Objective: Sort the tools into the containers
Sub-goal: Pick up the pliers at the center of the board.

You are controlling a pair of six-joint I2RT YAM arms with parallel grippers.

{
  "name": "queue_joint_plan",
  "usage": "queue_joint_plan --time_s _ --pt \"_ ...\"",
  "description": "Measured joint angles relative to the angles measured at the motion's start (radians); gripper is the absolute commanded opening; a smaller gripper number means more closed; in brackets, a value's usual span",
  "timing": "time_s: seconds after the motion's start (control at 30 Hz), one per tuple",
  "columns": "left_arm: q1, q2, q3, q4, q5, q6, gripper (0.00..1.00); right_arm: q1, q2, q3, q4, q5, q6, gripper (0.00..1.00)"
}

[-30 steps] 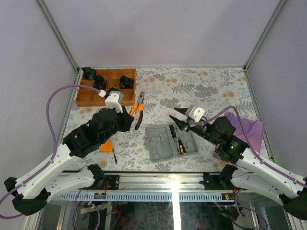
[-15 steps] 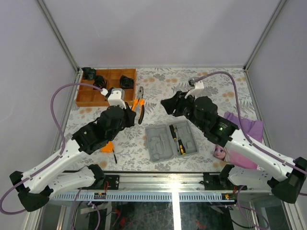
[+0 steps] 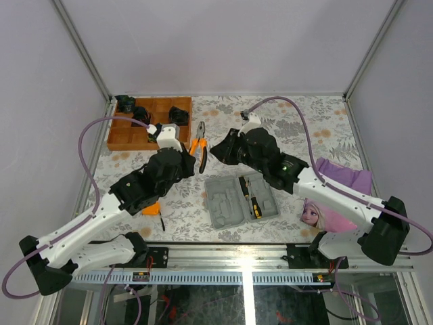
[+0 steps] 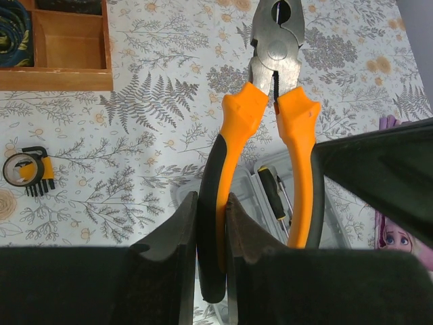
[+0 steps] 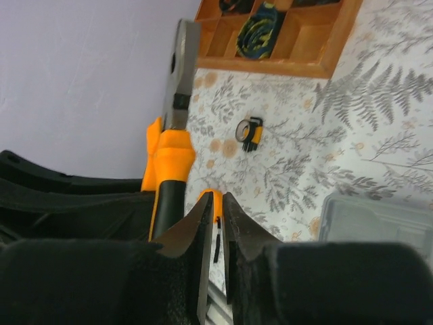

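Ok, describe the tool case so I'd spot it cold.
On the fern-patterned table, look midway along the near edge. The grey case lies open there, a black-and-yellow screwdriver in its right half. Unlike the wooden tray at far left, it is flat with moulded recesses.

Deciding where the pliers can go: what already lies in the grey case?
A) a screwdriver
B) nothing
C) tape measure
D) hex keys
A: a screwdriver lies in the right side of the case, while the pliers are off the table, held by one handle in the left gripper.
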Motion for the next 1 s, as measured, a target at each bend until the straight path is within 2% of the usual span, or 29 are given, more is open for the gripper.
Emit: queue_joint_plan --time_s 0.13,0.3,0.43,0.57,0.77,1.0 --pt "-0.005 0.019 0.0 0.016 0.0 -0.002 0.0 0.01 0.035 0.014 0.008 -0.053 0.009 0.17" --pt "-0.01 0.023 0.0 0.027 0.0 -0.006 0.0 0.014 0.045 0.015 0.002 -0.08 -0.003 0.26" --pt "-0.013 0.008 -0.01 0.035 0.0 -0.006 0.0 0.021 0.015 0.009 -0.045 -0.007 -0.038 0.38" --pt "-0.013 -0.02 -0.026 0.037 0.0 -0.006 0.0 0.023 -0.094 -0.039 -0.078 0.117 -0.072 0.49" --pt "-0.027 -0.032 -0.059 0.039 0.0 -0.013 0.0 0.023 -0.209 -0.063 -0.045 0.147 -0.105 0.57" --pt "-0.119 -0.031 -0.109 0.04 -0.02 -0.062 0.0 0.023 -0.15 -0.047 -0.06 0.15 -0.05 0.63"
